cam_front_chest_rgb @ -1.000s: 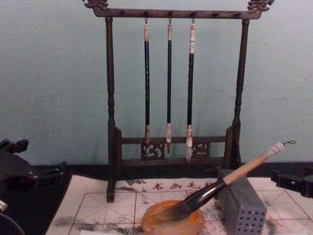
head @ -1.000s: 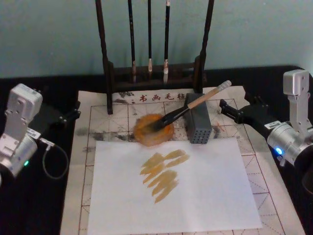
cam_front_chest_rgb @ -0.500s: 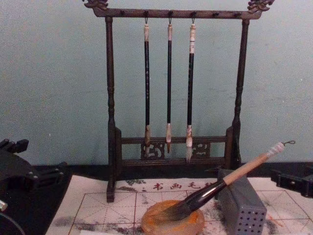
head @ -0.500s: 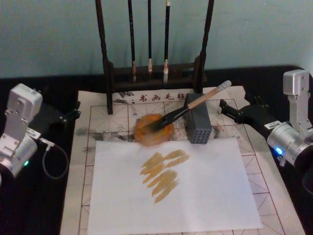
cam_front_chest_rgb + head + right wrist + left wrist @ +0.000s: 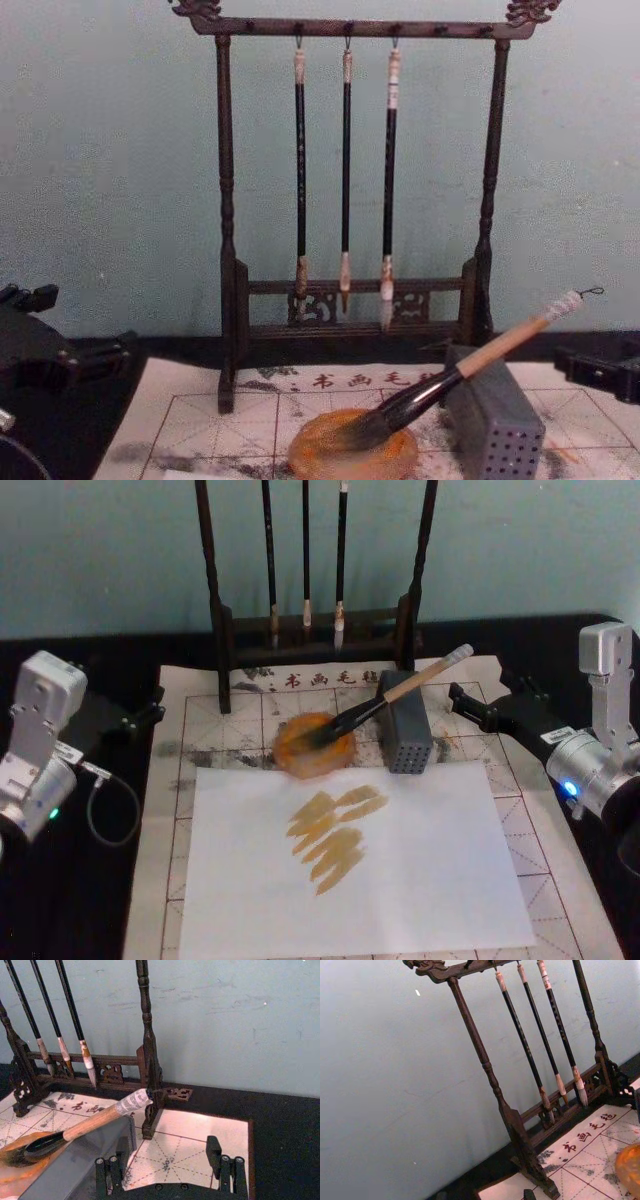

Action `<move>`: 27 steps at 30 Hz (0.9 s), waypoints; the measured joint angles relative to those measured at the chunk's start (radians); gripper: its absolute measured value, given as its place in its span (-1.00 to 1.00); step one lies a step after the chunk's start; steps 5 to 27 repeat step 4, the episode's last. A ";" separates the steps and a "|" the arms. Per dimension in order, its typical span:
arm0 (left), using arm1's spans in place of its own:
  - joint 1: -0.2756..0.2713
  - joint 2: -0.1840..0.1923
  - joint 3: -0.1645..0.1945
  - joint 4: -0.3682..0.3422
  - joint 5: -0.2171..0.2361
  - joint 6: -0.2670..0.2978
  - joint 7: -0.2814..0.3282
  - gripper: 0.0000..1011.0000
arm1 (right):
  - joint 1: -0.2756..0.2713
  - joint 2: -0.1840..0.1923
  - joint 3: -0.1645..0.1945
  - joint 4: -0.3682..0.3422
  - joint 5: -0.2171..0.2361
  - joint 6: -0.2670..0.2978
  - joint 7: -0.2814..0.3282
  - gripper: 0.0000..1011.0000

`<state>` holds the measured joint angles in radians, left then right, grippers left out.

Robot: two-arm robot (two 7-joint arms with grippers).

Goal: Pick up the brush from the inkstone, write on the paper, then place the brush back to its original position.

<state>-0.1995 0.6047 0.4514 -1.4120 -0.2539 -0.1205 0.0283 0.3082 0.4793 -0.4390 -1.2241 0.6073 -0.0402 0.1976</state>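
While bushy bristles rest in round amber inkstone (image 5: 314,746) | wooden-handled brush (image 5: 395,694) leans on perforated block (image 5: 404,735) | right end effector (image 5: 170,1167) apart

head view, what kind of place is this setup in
Probably a calligraphy practice station on a tabletop: a wooden brush rack hung with thin brushes, a gridded practice sheet with red characters, and a large brush resting with its bristles in an orange inkstone.

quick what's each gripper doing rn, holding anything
Left gripper: empty, left of the paper; fingers open.
Right gripper: open, empty, just short of the brush.
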 joint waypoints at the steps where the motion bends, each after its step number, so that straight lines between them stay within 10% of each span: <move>1: 0.000 0.000 0.000 0.000 0.000 0.000 0.000 0.98 | 0.000 0.000 0.000 0.000 0.000 0.000 0.000 0.98; 27: 0.000 0.000 0.000 0.000 0.000 0.000 0.000 0.98 | 0.000 0.000 0.000 0.000 0.000 0.000 0.000 0.98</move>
